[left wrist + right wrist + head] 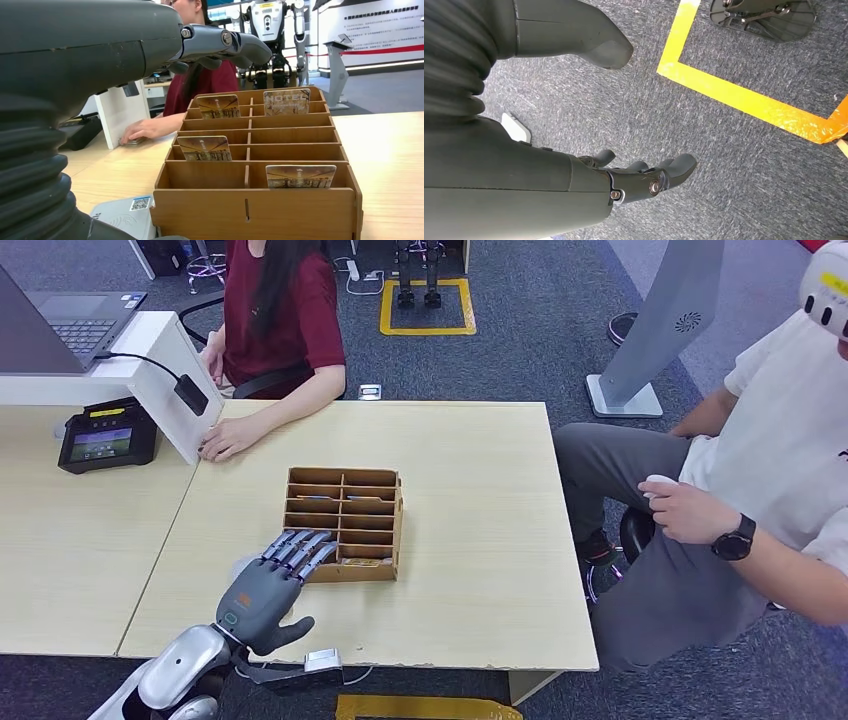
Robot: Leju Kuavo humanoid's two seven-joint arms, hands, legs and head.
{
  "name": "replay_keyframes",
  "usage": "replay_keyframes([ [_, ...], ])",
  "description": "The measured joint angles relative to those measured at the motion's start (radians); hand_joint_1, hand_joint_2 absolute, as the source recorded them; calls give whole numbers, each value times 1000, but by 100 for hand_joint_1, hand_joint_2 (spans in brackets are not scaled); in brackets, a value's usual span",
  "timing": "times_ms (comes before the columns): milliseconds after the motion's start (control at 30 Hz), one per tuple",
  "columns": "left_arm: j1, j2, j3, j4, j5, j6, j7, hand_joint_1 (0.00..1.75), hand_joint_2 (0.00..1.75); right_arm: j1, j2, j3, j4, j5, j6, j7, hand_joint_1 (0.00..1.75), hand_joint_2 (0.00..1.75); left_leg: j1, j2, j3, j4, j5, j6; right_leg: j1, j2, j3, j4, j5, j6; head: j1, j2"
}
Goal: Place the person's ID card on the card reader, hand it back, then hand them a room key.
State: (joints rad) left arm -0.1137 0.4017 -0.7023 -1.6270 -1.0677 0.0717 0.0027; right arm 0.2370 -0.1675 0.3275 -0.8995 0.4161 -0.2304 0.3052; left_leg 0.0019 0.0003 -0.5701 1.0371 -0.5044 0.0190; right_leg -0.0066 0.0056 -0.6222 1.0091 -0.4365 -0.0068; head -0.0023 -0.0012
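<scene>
The left hand [272,585] hovers with fingers spread and holding nothing, just beside the wooden key rack [345,524]. Room key cards [205,148] stand in the rack's slots; none is taken. The card reader [127,214] sits beside the rack. The ID card I cannot locate, so I judge the key handover remains. The right hand [639,177] hangs loose, holding nothing.

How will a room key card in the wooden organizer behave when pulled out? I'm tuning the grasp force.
A key card looks thin and flat, so probably stiff, light and somewhat slick. It stands upright in a slot of the wooden organizer, so it should slide up freely. The organizer looks light; the left hand could nudge it.
</scene>
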Motion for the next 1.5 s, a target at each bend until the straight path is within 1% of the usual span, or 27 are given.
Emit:
replay_keyframes([
  [100,2,-8,5,-1,30,5,2,0,175,3,1,-2,-2,17,2,2,0,175,0,0,0,0,0,0,0,0,0,0,0,0,0,0],
  [200,6,-34,34,-14,81,-2,23,0,175,16,8,-20,-21,66,24,13,0,175,0,-1,-1,0,0,0,0,-1,0,0,0,0,0,0],
  [300,7,-49,61,-27,86,-18,31,0,175,29,19,-51,-40,107,49,17,0,175,0,-1,-1,0,0,0,0,-1,0,0,0,0,0,0],
  [467,9,-63,89,-32,86,-18,31,0,175,38,33,-89,-53,131,63,14,0,175,0,-1,-1,0,0,0,0,-1,0,0,0,0,0,0],
  [667,12,-72,105,-32,86,-18,31,0,175,43,40,-108,-59,132,65,14,0,175,0,-1,-1,0,0,0,0,-1,0,0,0,0,1,0],
  [1200,13,-77,107,-32,86,-18,31,0,175,44,43,-118,-64,133,66,14,0,175,0,-1,-1,0,0,0,0,-1,0,0,0,0,0,0],
  [1500,14,-79,107,-32,73,-17,30,0,175,45,64,-160,-64,204,101,-3,0,175,0,-1,-1,0,0,0,0,-1,0,0,0,0,0,0],
])
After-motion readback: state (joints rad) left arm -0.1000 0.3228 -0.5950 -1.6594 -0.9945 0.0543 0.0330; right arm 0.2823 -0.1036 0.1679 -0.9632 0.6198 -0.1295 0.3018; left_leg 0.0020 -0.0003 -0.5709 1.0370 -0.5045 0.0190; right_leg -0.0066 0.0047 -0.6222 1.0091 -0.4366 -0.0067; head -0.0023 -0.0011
